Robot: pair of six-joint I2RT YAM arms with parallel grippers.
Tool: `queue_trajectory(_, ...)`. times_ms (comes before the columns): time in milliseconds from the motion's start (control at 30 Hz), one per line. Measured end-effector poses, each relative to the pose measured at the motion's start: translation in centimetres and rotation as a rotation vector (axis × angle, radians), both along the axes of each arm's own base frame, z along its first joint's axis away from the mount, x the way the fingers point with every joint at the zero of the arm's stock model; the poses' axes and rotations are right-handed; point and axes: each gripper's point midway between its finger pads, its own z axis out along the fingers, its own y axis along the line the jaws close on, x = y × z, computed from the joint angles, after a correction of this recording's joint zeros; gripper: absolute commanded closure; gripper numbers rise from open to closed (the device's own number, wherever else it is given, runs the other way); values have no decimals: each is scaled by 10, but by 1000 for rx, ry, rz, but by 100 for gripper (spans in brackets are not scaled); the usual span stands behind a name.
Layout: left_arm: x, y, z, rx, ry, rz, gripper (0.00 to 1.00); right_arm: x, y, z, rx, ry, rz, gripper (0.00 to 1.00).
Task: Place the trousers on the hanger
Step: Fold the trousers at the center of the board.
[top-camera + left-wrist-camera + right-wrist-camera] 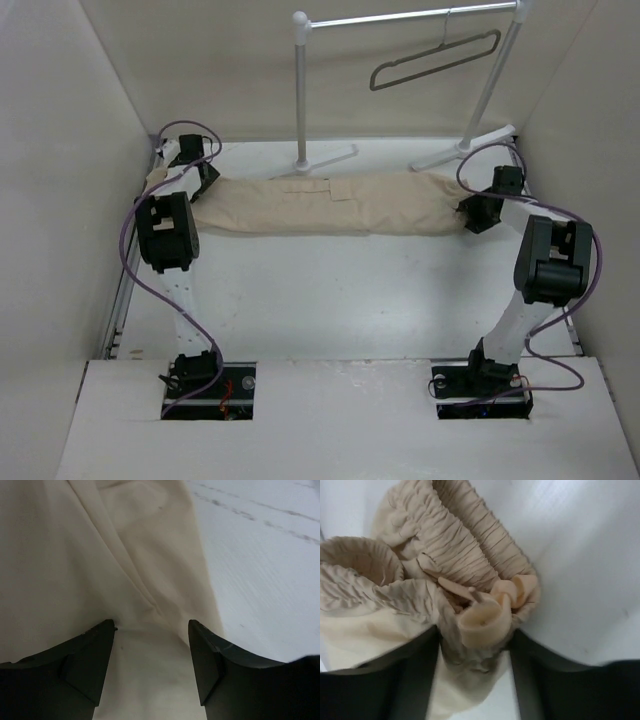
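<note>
The beige trousers (330, 205) lie stretched left to right across the far half of the table. My left gripper (188, 185) is at their left end. In the left wrist view its gripper (151, 630) is open, the fingers (90, 665) wide apart with flat cloth (100, 570) lying between them. My right gripper (478, 212) is at the right end. In the right wrist view its gripper (475, 640) is open and straddles the bunched elastic waistband (460, 545). The thin grey hanger (435, 60) hangs on the rack above and behind, apart from both grippers.
A white tubular garment rack (400, 18) stands at the back, its post (300, 100) and feet (440, 155) on the table just behind the trousers. White walls close in the left, right and back sides.
</note>
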Motion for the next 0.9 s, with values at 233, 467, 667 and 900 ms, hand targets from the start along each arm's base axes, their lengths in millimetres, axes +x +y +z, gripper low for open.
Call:
queue_trajectory(233,0,36,-12,-20,24,62,42,15,-14,1,23,-19,-67,88)
queue_trajectory(467,-55,36,-15,14,88,101,42,-22,-23,0,21,9,-120,90)
queue_trajectory(667,-104,10,-16,37,175,66,41,-103,-52,11,29,5,-269,91)
queue_trajectory(900,-120,-16,11,61,157,0,41,-144,-68,22,-21,-20,-357,46)
